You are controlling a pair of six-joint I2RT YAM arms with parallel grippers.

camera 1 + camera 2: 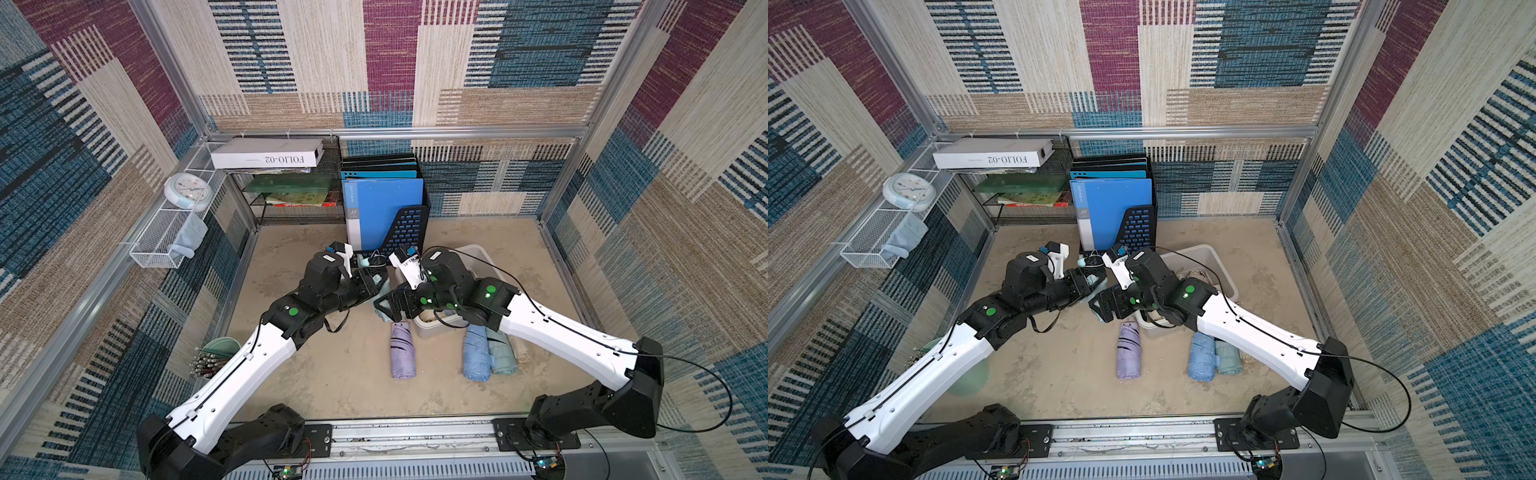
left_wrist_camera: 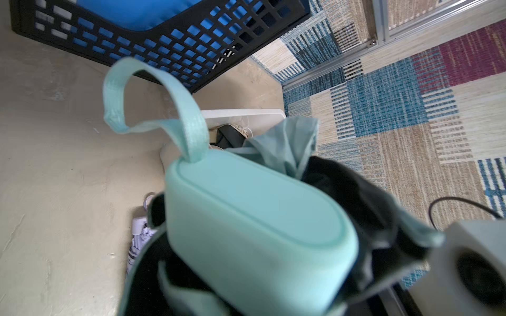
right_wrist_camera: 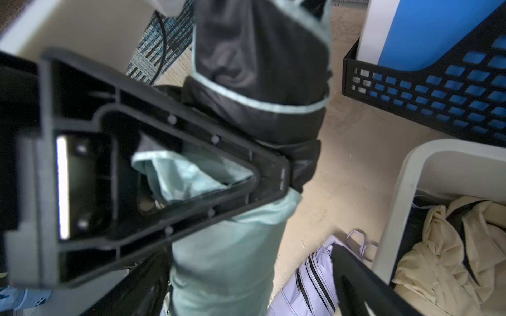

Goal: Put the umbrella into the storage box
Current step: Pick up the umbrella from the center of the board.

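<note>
Since the left jaws are clamped on the handle end of the mint umbrella (image 2: 246, 224), it's held up off the bench (image 1: 353, 386), strap loop (image 2: 153, 109) sticking out. The right jaws are spread wide around the umbrella's body. One finger (image 3: 356, 287) is on each side of the fabric, not closed on it, so I see no grip there. The umbrella is just beside the storage box (image 1: 484, 251), on the side toward the left arm, not inside it, in front of the black file holder (image 1: 409, 232). The box has cream fabric (image 3: 438, 260) in it. On the bench nearby there's a lilac umbrella (image 1: 402, 351), plus a blue umbrella (image 1: 476, 353) and a pale teal umbrella (image 1: 500, 351) touching side by side.
</note>
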